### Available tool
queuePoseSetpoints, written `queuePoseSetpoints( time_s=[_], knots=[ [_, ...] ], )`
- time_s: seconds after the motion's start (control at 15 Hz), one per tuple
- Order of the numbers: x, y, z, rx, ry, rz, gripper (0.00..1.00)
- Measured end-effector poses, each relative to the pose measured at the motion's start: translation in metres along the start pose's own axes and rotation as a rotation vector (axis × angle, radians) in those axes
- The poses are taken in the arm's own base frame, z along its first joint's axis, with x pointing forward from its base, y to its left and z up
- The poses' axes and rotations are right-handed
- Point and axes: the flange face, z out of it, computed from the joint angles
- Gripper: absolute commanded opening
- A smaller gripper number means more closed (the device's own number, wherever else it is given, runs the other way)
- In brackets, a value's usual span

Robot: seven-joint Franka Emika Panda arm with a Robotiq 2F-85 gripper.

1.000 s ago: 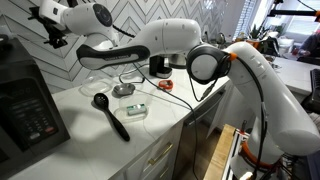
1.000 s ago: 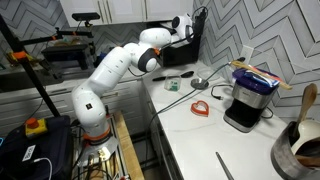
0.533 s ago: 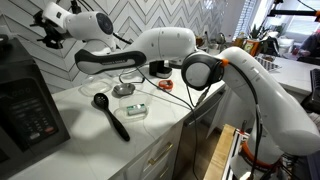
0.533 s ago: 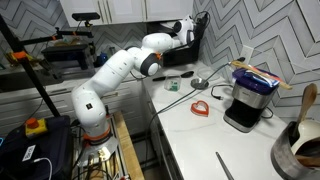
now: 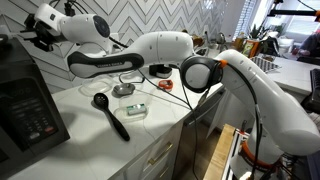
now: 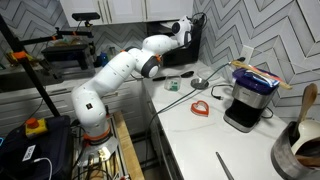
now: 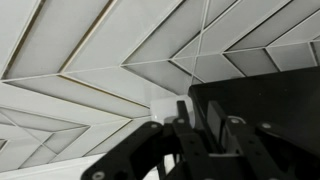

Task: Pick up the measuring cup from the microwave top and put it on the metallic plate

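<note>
A pale, translucent measuring cup (image 7: 160,106) stands on the back edge of the black microwave (image 5: 22,105) top, against the tiled wall. In the wrist view my gripper (image 7: 198,108) is right at it, the cup showing just behind the left finger (image 7: 182,115). The jaws stand close together with a narrow dark gap; whether they pinch part of the cup is hidden. In both exterior views the gripper (image 5: 30,38) (image 6: 186,30) hovers over the microwave top. The metallic plate (image 5: 123,90) lies on the white counter below.
A black scoop (image 5: 110,114) and a small clear container with green (image 5: 135,110) lie on the counter near the plate. A red ring (image 6: 200,108) and a coffee machine (image 6: 250,100) sit farther along. The chevron-tiled wall is close behind the gripper.
The arm has reached further over the microwave top toward the wall, and the jaws have narrowed from wide open to a slim gap.
</note>
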Motion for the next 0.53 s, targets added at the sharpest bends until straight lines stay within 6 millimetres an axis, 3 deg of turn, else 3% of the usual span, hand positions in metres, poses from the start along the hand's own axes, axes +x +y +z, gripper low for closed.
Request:
queuePoseSetpoints(
  time_s=[0.07, 0.13, 0.27, 0.33, 0.4, 0.53],
  knots=[
    [-0.0004, 0.0009, -0.0001, -0.004, 0.000, -0.005, 0.37],
    [-0.0011, 0.0017, -0.0001, -0.008, -0.001, -0.010, 0.44],
    [-0.0029, 0.0035, -0.0005, -0.015, -0.003, -0.021, 0.43],
    [-0.0041, 0.0048, -0.0008, -0.020, -0.005, -0.024, 0.39],
    [-0.0054, 0.0060, -0.0010, -0.024, -0.008, -0.029, 0.19],
    [-0.0076, 0.0087, -0.0018, -0.034, -0.012, -0.042, 0.12]
  ],
)
